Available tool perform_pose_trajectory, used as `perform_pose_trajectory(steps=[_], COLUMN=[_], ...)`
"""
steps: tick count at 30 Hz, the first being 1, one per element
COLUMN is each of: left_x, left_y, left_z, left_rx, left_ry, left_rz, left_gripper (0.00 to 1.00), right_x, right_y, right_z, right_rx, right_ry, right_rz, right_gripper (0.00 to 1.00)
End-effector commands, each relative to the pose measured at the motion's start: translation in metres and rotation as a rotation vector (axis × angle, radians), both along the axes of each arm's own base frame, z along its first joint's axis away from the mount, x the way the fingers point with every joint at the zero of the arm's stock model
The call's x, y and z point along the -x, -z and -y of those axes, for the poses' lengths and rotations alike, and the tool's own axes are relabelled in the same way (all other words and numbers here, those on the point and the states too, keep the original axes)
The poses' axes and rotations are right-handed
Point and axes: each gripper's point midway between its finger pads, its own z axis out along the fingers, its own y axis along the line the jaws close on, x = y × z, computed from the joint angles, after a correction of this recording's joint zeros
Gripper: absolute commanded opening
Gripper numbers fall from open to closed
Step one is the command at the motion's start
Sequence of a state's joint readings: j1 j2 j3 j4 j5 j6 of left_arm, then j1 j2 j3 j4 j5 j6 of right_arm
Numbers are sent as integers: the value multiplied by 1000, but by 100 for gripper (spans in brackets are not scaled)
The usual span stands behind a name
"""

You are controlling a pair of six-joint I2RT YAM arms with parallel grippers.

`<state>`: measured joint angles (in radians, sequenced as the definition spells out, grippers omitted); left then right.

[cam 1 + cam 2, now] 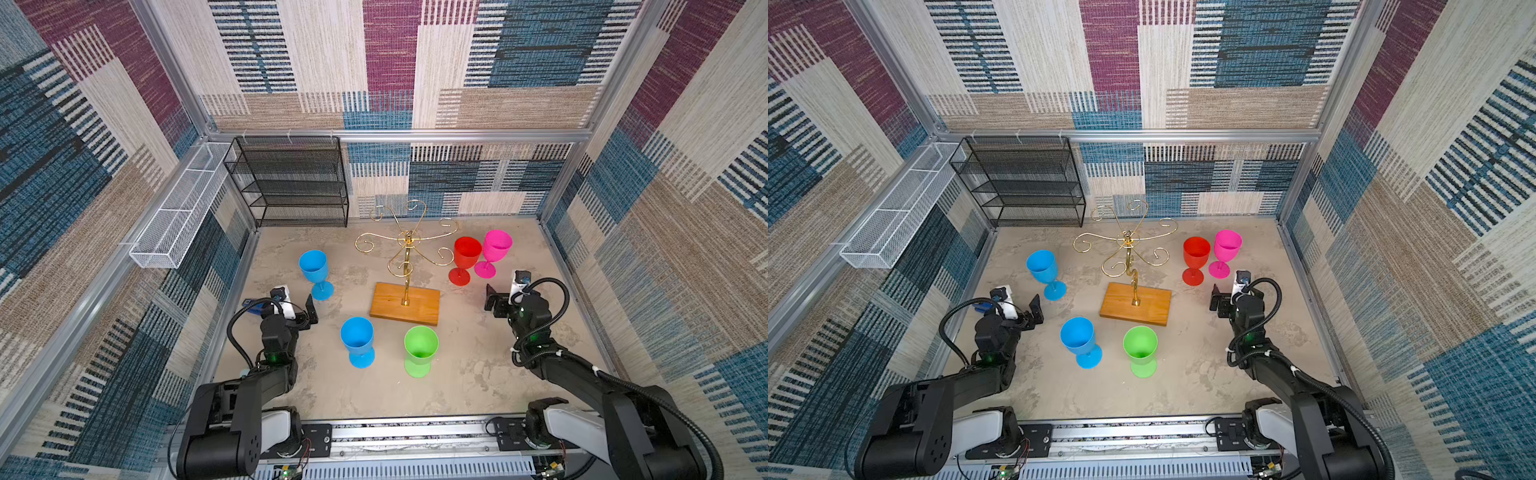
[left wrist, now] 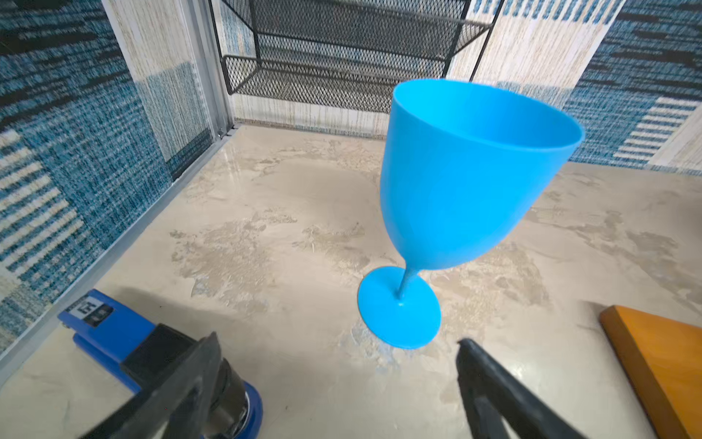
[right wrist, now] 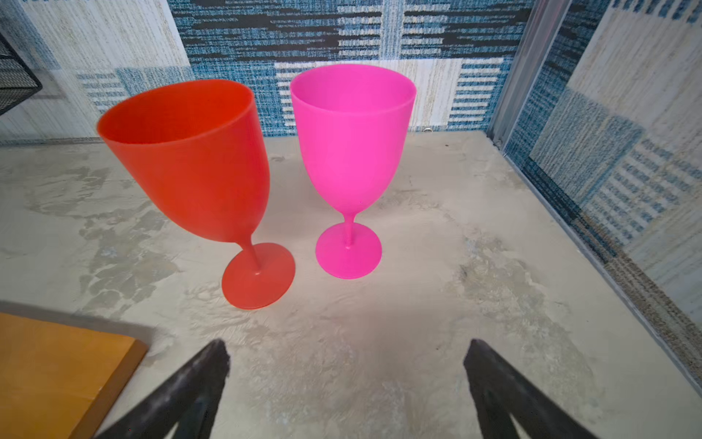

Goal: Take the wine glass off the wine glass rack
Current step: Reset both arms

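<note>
**Left gripper [image 2: 338, 341] and right gripper [image 3: 347, 345]: both spread wide, nothing held**

Left gripper was low by the left edge of the table [image 1: 478, 374], jaws apart. It faced the far blue wine glass [image 1: 313, 266], which stood upright just beyond the fingertips, not touching. Near blue wine glass [image 1: 357, 337] stood upright, nearer the robot than the rack's left corner. Wine glass rack [image 1: 415, 311] stood upright mid-table on its wooden base [image 1: 1150, 307], gold scroll arms spread above. Green wine glass [image 1: 420, 345] stood upright just in front of the base. Red wine glass [image 1: 466, 254] and pink wine glass [image 1: 496, 246] stood upright side by side right of the rack, feet close but apart. Right gripper faced that pair, jaws apart, short of both. All five glasses stood on the table.
</note>
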<state>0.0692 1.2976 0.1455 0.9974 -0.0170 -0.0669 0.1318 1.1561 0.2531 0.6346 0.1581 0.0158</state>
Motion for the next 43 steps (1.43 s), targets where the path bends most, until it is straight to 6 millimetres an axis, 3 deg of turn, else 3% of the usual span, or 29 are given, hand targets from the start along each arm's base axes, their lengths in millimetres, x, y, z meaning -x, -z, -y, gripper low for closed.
perform_pose_trajectory(steps=[1,7,12,26,32,43], left_x=[-8,-14,-15,-10,-12,-31], left_y=[-16,-1,-2,1,-1,4], left_z=[3,10,7,-3,14,17], left_rx=[-36,-42,-39,-18,-37,-51], left_ry=[27,68,50,-15,88,100], left_rz=[110,111,114,109,113,24], left_gripper=[99,99,99,99,99,99], right_x=[-1,4,6,2,3,3], right_y=[-40,-38,-40,-22,-22,-23], right_z=[2,3,12,6,6,7], right_rx=[26,49,44,45,46,44], right_ry=[-16,-32,-26,-65,-66,-62], right_rz=[236,290,334,320,326,328], right_gripper=[99,99,99,99,99,99])
